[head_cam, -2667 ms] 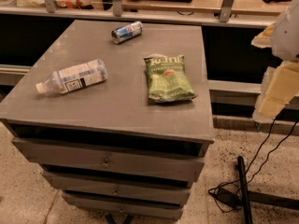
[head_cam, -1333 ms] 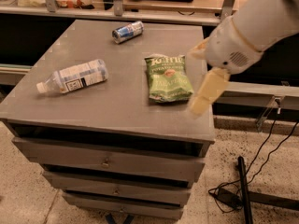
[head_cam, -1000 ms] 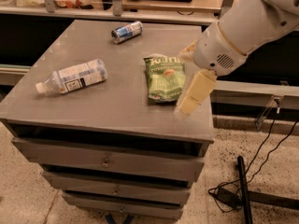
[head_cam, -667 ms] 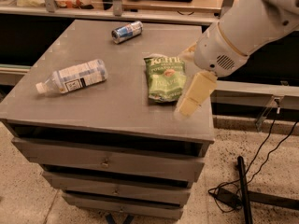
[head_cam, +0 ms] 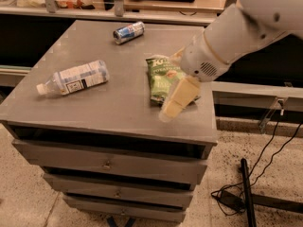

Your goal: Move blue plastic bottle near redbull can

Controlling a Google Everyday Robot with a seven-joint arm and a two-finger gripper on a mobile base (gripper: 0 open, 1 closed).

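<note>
I see the gripper (head_cam: 177, 100) as a pale cream-yellow piece, sitting over the right edge of the green chip bag (head_cam: 161, 77), which carries lighter green and white print. The arm (head_cam: 236, 32) above the bag's right side is plain white, with a thin darker band and a small dotted grille patch. Left of the bag, the blue plastic bottle (head_cam: 75, 77) looks clear, with a white cap and a pale blue-white label holding a black panel. Behind the bag and to its left, the redbull can (head_cam: 128, 32) shows blue and silver with a touch of red. Under the bag, the cabinet (head_cam: 118, 103) is flat matte grey all over. Below and right of the bag, the floor (head_cam: 227, 150) is beige with dark speckles, crossed by a black cable (head_cam: 265, 155).
</note>
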